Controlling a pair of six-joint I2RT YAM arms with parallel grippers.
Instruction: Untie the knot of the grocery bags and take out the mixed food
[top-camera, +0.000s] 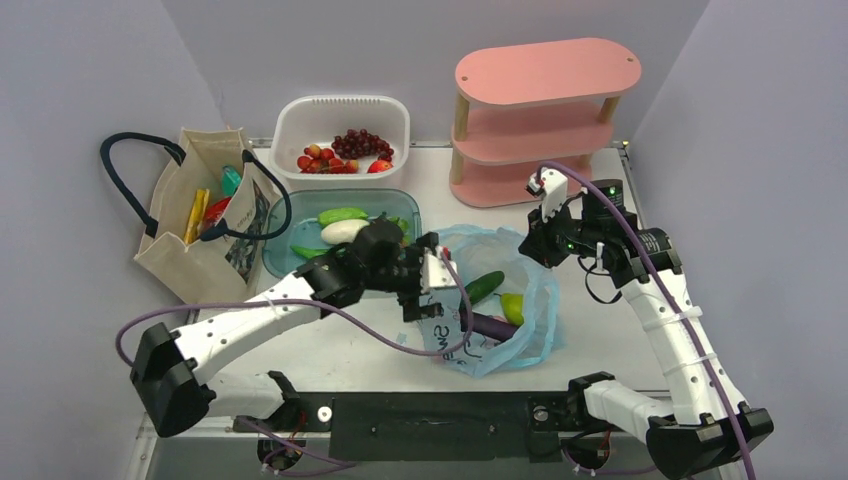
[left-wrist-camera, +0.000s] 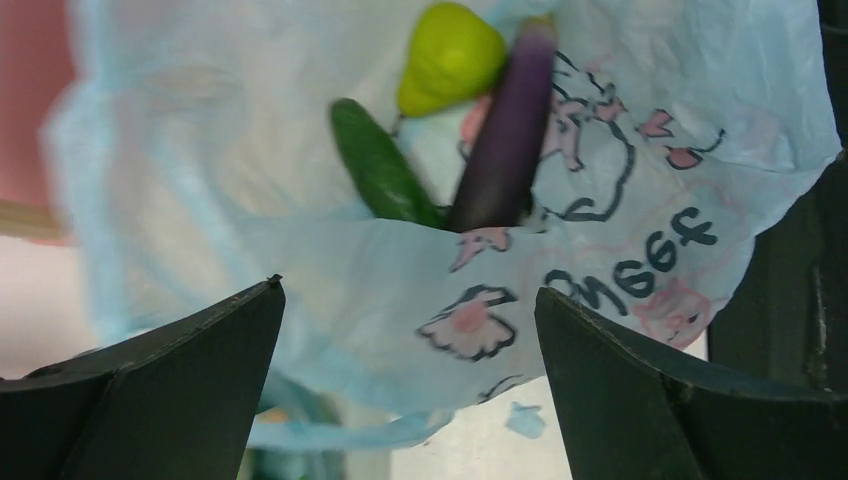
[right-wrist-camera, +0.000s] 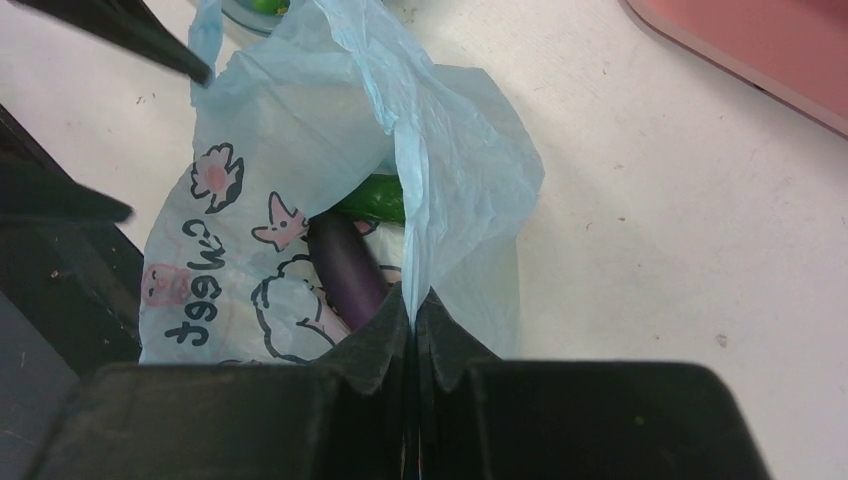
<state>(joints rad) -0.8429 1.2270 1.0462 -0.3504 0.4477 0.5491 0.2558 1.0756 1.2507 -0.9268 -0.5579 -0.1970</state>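
A thin, crinkly, translucent light blue plastic bag (top-camera: 538, 335) lies slumped just right of the middle of the white counter (top-camera: 620, 330), nearer its near edge than its far one. Its mouth gapes open, and its film carries pink flowers and stars outlined in black beside dark lettering. Inside the bag lie a glossy, slender purple eggplant (left-wrist-camera: 505, 140), a dark green cucumber (left-wrist-camera: 380, 175) touching it, and a smooth yellow-green pear (left-wrist-camera: 450, 55) just right of the cucumber. The right pincer (right-wrist-camera: 412, 315) has its black fingers pressed together on a pulled-up fold of the bag's rim, and the film stretches taut away from them. The left pincer (left-wrist-camera: 407, 290) stands with its wedge-shaped black fingers spread wide apart at the bag's left side. They hold nothing, and the printed wall sags between them. At the left edge of the counter a beige canvas tote (top-camera: 190, 265) with dark navy loop handles (top-camera: 130, 190) stands open, with yellow, red and teal packets poking out. A clear teal plastic tub (top-camera: 400, 200) beside it holds a white oval vegetable (top-camera: 343, 232) and green ones. Along the far edge sits a white slotted basket (top-camera: 290, 125) with a dark red grape bunch (top-camera: 362, 143) and small red fruit. A pink oval-tiered shelf (top-camera: 545, 70) on pale wooden posts fills the far right corner.
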